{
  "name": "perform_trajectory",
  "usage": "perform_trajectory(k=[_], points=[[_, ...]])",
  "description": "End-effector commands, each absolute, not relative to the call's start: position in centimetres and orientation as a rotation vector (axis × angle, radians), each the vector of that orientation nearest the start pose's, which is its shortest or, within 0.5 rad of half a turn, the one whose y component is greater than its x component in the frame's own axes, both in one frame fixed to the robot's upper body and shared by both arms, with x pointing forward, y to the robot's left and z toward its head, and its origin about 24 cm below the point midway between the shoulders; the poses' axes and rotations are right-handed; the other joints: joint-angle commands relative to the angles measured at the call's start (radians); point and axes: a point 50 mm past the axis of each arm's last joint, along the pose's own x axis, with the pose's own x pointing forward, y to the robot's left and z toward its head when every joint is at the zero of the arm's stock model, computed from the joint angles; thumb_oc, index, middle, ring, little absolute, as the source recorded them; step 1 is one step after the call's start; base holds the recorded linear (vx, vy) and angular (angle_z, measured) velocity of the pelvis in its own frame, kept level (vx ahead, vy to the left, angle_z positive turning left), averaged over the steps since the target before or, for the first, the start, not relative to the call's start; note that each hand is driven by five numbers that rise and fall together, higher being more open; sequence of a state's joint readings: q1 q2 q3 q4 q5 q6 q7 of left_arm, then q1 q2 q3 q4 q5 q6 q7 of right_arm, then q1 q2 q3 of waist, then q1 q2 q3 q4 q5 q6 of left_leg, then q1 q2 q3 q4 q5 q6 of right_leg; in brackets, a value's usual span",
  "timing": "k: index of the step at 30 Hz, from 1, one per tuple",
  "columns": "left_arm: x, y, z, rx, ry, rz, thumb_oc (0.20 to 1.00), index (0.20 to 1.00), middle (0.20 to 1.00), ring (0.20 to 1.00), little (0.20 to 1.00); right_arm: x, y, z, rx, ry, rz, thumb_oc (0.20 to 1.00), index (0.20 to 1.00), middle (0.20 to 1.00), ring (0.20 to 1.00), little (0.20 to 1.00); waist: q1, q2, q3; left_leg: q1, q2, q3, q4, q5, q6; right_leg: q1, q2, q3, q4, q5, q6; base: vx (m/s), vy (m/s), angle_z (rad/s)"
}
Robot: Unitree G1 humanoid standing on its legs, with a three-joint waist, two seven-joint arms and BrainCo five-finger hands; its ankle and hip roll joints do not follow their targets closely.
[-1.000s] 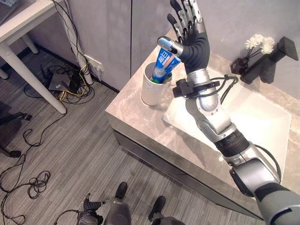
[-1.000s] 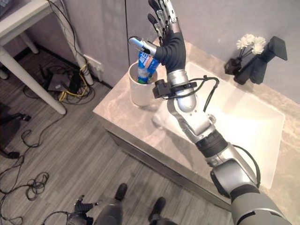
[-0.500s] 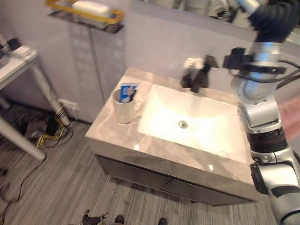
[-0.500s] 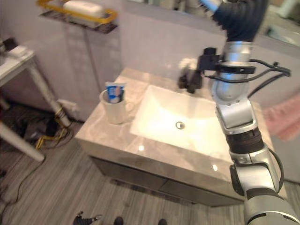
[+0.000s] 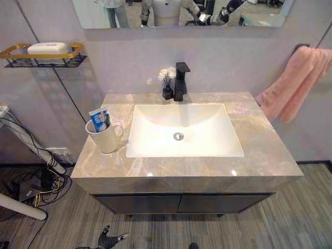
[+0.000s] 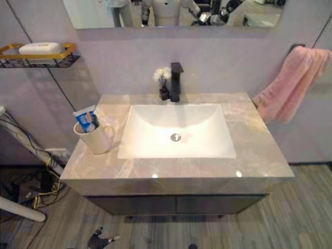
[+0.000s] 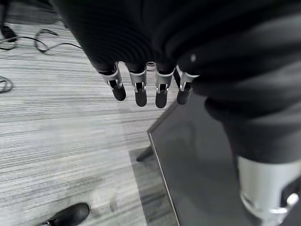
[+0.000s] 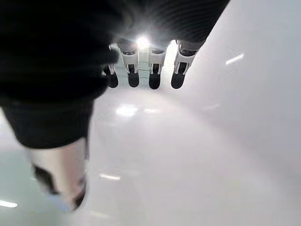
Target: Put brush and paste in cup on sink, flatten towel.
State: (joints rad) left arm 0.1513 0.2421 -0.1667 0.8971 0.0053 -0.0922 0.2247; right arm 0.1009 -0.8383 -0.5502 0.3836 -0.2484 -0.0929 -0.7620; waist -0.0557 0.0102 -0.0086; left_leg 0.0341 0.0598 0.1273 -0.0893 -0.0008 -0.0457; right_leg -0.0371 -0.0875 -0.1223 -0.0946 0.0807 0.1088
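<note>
- Marble-patterned countertop (image 5: pixel 259 150) is surrounding a white sink basin (image 5: pixel 181 129), with a black faucet (image 5: pixel 180 80) and a small vase of white flowers (image 5: pixel 167 83) standing at the basin's 12 o'clock.
- White cup (image 5: pixel 106 137) is sitting on the counter at the basin's 9 o'clock, near the counter's edge; a blue toothpaste tube (image 5: pixel 98 118) is standing in it with a dark item beside it, likely the brush, though it is too small to be sure.
- Pink towel (image 5: pixel 290 80) is hanging bunched and creased from a wall hook at about 2 o'clock, so flattening looks like the step left to do.
- Left hand (image 7: pixel 148 87) is hanging over grey wood-look floor (image 7: pixel 56 122) beside a dark panel, fingers straight and relaxed, holding nothing.
- Right hand (image 8: pixel 141 70) is pointing at a pale glossy surface, fingers straight, holding nothing.
- Risks, as a judgement: an arm swinging toward the towel may be passing close to the faucet and flowers and could tip the vase; pulling too hard on the cloth could drag it off its hook; a low sweep across the counter could knock the cup over the near edge.
</note>
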Motion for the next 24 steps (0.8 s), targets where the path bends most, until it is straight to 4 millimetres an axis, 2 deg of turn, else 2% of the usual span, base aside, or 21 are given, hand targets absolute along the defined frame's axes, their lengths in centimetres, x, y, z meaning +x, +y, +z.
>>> perform_trajectory(k=[1,2,3,4,5,6,7,8,9,10,11,12,13,14,15,17,18,20,21,22,24], points=[[13.4,24.0,-12.0,0.423,0.795,0.072,1.000,1.000,1.000,1.000,1.000,13.0,-47.1,11.0,-0.929,0.147,-1.414,1.000,1.000,1.000,1.000,1.000,0.002,-0.018,0.011,-0.032,0.003,0.014,0.002,0.022,0.002,0.068,-0.046,-0.028,0.020,-0.037,0.044,-0.03,-0.016,-0.07],[13.7,24.0,-11.3,0.436,0.764,0.024,1.000,1.000,1.000,1.000,1.000,12.2,-47.4,8.8,-0.877,0.276,-1.410,1.000,1.000,1.000,1.000,1.000,0.001,-0.012,0.013,-0.031,0.005,0.015,0.002,0.022,0.001,0.068,-0.045,-0.028,0.020,-0.038,0.043,0.00,0.000,0.00],[13.6,24.1,-11.3,0.436,0.767,0.026,1.000,1.000,1.000,1.000,1.000,12.3,-47.4,8.8,-0.876,0.275,-1.407,1.000,1.000,1.000,1.000,1.000,0.000,-0.013,0.008,-0.030,0.005,0.014,0.002,0.015,0.000,0.070,-0.045,-0.027,0.017,-0.042,0.044,0.03,-0.003,-0.01],[14.2,23.8,-10.0,0.453,0.711,-0.069,1.000,1.000,1.000,1.000,1.000,11.0,-47.4,5.5,-0.720,0.406,-1.399,1.000,1.000,1.000,1.000,1.000,-0.004,0.000,0.013,-0.027,0.006,0.013,0.002,0.013,0.000,0.071,-0.045,-0.029,0.018,-0.044,0.043,0.00,0.002,0.05],[14.6,23.7,-9.0,0.461,0.668,-0.134,1.000,1.000,1.000,1.000,1.000,10.7,-46.9,3.6,-0.647,0.471,-1.352,1.000,1.000,1.000,1.000,1.000,-0.004,0.011,0.020,-0.026,0.005,0.016,0.002,0.021,0.001,0.071,-0.045,-0.030,0.020,-0.040,0.041,-0.03,0.001,-0.09],[14.8,24.1,-7.7,0.477,0.629,-0.182,1.000,1.000,1.000,1.000,1.000,10.3,-46.2,1.4,-0.609,0.576,-1.269,1.000,1.000,1.000,1.000,1.000,-0.002,0.017,0.023,-0.024,0.005,0.019,0.002,0.021,0.001,0.071,-0.044,-0.028,0.019,-0.039,0.041,-0.04,0.003,-0.15],[15.9,23.8,-5.0,0.524,0.535,-0.325,1.000,1.000,1.000,1.000,1.000,9.9,-44.9,-1.4,-0.613,0.743,-1.079,1.000,1.000,1.000,1.000,1.000,-0.002,0.025,0.028,-0.021,0.006,0.024,0.002,0.024,-0.001,0.068,-0.044,-0.024,0.020,-0.036,0.041,0.01,0.006,-0.21],[15.7,24.5,-3.4,0.543,0.502,-0.346,1.000,1.000,1.000,1.000,1.000,9.9,-44.6,-2.0,-0.638,0.782,-1.017,1.000,1.000,1.000,1.000,1.000,-0.002,0.028,0.026,-0.018,0.005,0.025,0.002,0.017,-0.003,0.071,-0.044,-0.019,0.016,-0.040,0.043,0.02,0.006,-0.13],[15.6,24.6,-3.4,0.543,0.504,-0.344,1.000,1.000,1.000,1.000,1.000,9.9,-44.5,-2.0,-0.638,0.783,-1.014,1.000,1.000,1.000,1.000,1.000,-0.004,0.026,0.026,-0.018,0.005,0.026,0.002,0.016,-0.003,0.071,-0.044,-0.018,0.016,-0.040,0.043,0.04,0.008,-0.09],[16.4,24.0,-1.3,0.543,0.431,-0.434,1.000,1.000,1.000,1.000,1.000,9.2,-43.0,-4.6,-0.676,0.935,-0.840,1.000,1.000,1.000,1.000,1.000,0.007,0.034,0.029,-0.011,0.006,0.027,0.002,0.013,-0.006,0.077,-0.045,-0.018,0.016,-0.045,0.044,0.00,-0.021,-0.04],[16.6,24.5,2.0,0.549,0.345,-0.477,1.000,1.000,1.000,1.000,1.000,8.3,-40.9,-7.3,-0.673,1.095,-0.636,1.000,1.000,1.000,1.000,1.000,0.020,0.033,0.030,-0.011,0.007,0.027,0.002,0.019,-0.010,0.079,-0.046,-0.020,0.013,-0.043,0.042,-0.01,-0.033,-0.01],[16.8,24.3,3.9,0.523,0.289,-0.498,1.000,1.000,1.000,1.000,1.000,8.4,-38.5,-9.3,-0.673,1.153,-0.494,1.000,1.000,1.000,1.000,1.000,0.022,0.028,0.032,-0.010,0.007,0.025,0.002,0.021,-0.013,0.083,-0.046,-0.021,0.013,-0.045,0.040,-0.02,-0.033,0.00],[16.8,24.3,4.0,0.523,0.289,-0.497,1.000,1.000,1.000,1.000,1.000,8.4,-38.5,-9.3,-0.673,1.152,-0.492,1.000,1.000,1.000,1.000,1.000,0.021,0.027,0.031,-0.011,0.007,0.025,0.002,0.021,-0.013,0.082,-0.046,-0.021,0.013,-0.045,0.040,-0.02,-0.037,0.07],[16.9,24.1,6.9,0.352,0.183,-0.494,1.000,1.000,1.000,1.000,1.000,7.7,-34.5,-12.0,-0.687,1.227,-0.201,1.000,1.000,1.000,1.000,1.000,0.027,0.026,0.036,-0.011,0.007,0.022,0.002,0.028,-0.018,0.084,-0.045,-0.024,0.012,-0.045,0.038,-0.01,-0.025,0.07],[16.9,24.1,6.9,0.352,0.184,-0.493,1.000,1.000,1.000,1.000,1.000,7.7,-34.5,-12.0,-0.687,1.227,-0.200,1.000,1.000,1.000,1.000,1.000,0.025,0.025,0.034,-0.013,0.007,0.022,0.002,0.028,-0.018,0.083,-0.045,-0.025,0.012,-0.045,0.038,-0.01,-0.044,0.10],[16.8,23.5,10.2,0.209,0.022,-0.468,1.000,1.000,1.000,1.000,1.000,7.7,-30.5,-13.6,-0.822,1.190,0.170,1.000,1.000,1.000,1.000,1.000,0.036,0.019,0.037,-0.020,0.010,0.010,0.002,0.036,-0.024,0.086,-0.044,-0.033,0.010,-0.048,0.034,-0.02,-0.054,0.07],[16.2,24.5,11.5,0.134,-0.063,-0.347,1.000,1.000,1.000,1.000,1.000,7.8,-28.9,-13.4,-0.851,1.088,0.273,1.000,1.000,1.000,1.000,1.000,0.046,0.015,0.042,-0.028,0.011,-0.001,0.002,0.043,-0.029,0.088,-0.043,-0.045,0.008,-0.051,0.030,-0.02,-0.075,0.16],[15.6,26.1,11.9,0.119,-0.109,-0.171,1.000,1.000,1.000,1.000,1.000,7.7,-27.9,-12.9,-0.759,1.015,0.228,1.000,1.000,1.000,1.000,1.000,0.045,0.012,0.048,-0.039,0.011,-0.019,0.002,0.053,-0.033,0.090,-0.042,-0.066,0.007,-0.053,0.027,-0.01,-0.056,0.26],[15.5,26.1,11.9,0.119,-0.107,-0.170,1.000,1.000,1.000,1.000,1.000,7.6,-27.9,-12.9,-0.759,1.017,0.228,1.000,1.000,1.000,1.000,1.000,0.042,0.013,0.046,-0.040,0.010,-0.021,0.002,0.053,-0.033,0.092,-0.043,-0.069,0.007,-0.053,0.027,-0.01,-0.031,0.33],[15.4,26.8,12.0,0.145,-0.117,-0.115,0.200,0.200,0.200,0.200,0.200,7.5,-27.8,-12.9,-0.706,1.015,0.181,1.000,1.000,1.000,1.000,1.000,0.045,0.013,0.048,-0.044,0.010,-0.028,0.002,0.057,-0.034,0.093,-0.044,-0.076,0.007,-0.055,0.027,0.00,-0.047,0.38],[15.6,27.8,11.7,0.180,-0.098,-0.083,0.200,0.200,0.200,0.200,0.200,7.6,-28.2,-13.4,-0.614,1.051,0.048,1.000,1.000,1.000,1.000,1.000,0.055,0.022,0.057,-0.056,0.010,-0.043,0.002,0.065,-0.038,0.095,-0.044,-0.093,0.007,-0.057,0.025,0.00,-0.047,0.21]])
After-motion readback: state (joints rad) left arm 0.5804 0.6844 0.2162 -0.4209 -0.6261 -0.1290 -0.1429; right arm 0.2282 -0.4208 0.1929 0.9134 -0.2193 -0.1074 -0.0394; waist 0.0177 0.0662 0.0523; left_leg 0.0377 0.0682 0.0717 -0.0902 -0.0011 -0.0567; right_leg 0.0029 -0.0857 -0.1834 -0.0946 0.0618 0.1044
